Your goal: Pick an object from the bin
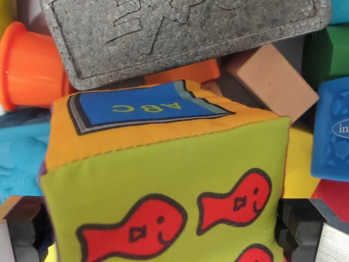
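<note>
My gripper [166, 229] has a pad on each side of the soft cube [163, 180], ready to squeeze it so I can lift it out.

You have a fabric cube [163, 180] in the near middle of the wrist view, between the two gripper fingers [24, 229] at the near left and near right corners. Behind it, across the far edge, lies a foam slab [185, 33]. A cup [30, 65] lies on its side at the far left, its body running under the slab's left end. Just right of the cube's far corner sits a wooden block [272, 79], below the slab's right end. At the right edge a rubber block [334, 131] sits beside the wooden block.
</note>
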You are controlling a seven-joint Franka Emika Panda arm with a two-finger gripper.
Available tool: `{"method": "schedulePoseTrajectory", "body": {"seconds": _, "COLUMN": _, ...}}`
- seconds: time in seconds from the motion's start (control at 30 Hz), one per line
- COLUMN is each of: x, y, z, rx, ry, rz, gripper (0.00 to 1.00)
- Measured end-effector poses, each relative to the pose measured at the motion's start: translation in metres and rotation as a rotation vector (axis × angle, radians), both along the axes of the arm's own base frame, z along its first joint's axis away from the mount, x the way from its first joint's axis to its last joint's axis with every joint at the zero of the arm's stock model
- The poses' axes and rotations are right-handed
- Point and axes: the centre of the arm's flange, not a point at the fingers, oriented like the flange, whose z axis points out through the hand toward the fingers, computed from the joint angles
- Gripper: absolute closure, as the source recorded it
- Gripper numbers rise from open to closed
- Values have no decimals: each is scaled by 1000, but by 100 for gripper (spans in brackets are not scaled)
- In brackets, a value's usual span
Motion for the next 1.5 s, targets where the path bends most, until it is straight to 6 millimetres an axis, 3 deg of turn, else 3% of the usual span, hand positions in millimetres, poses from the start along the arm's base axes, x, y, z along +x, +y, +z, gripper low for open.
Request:
{"method": "schedulePoseTrajectory", "body": {"seconds": 0.1, "x": 0, "y": 0, "z": -1, "rx": 0, "ry": -1, "rz": 0, "gripper": 0}}
{"method": "schedulePoseTrajectory", "body": {"seconds": 0.13, "x": 0, "y": 0, "z": -1, "rx": 0, "ry": -2, "rz": 0, "gripper": 100}}
{"method": "schedulePoseTrajectory", "body": {"seconds": 1.5, "x": 0, "y": 0, "z": 1, "rx": 0, "ry": -3, "rz": 0, "gripper": 100}}
